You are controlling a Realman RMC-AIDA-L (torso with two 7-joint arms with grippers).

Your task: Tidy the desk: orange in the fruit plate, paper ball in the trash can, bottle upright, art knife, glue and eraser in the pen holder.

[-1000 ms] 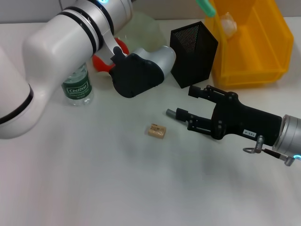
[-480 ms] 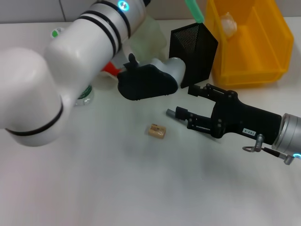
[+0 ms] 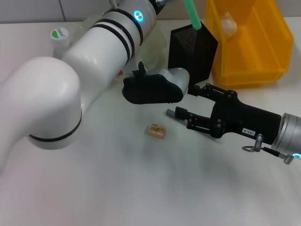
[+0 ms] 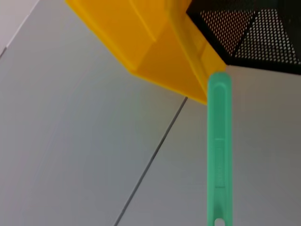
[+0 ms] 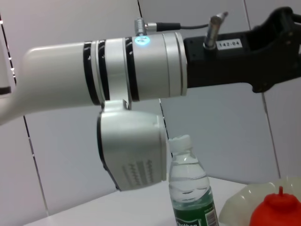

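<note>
My left arm reaches across the desk and holds a green art knife [image 3: 193, 16] by its upper end; the gripper itself is above the head view's top edge. The knife's lower end is at the mouth of the black mesh pen holder [image 3: 194, 44], as the left wrist view shows (knife [image 4: 219, 150], holder [image 4: 254, 28]). The tan eraser [image 3: 156, 131] lies on the desk. My right gripper [image 3: 181, 102] is open and empty, just right of the eraser. The paper ball [image 3: 227, 22] lies in the yellow trash can [image 3: 249, 47]. The bottle [image 5: 190, 188] stands upright. The orange [image 5: 277, 212] sits in the fruit plate [image 5: 240, 207].
My left arm's wrist housing [image 3: 155, 88] hangs low between the pen holder and the eraser, close to my right gripper. The bottle's cap [image 3: 59, 34] shows behind the left arm. The trash can stands right beside the pen holder.
My left arm has swung further over the desk, and the green knife has come down and left to the pen holder's mouth. The right arm and the eraser have not moved.
</note>
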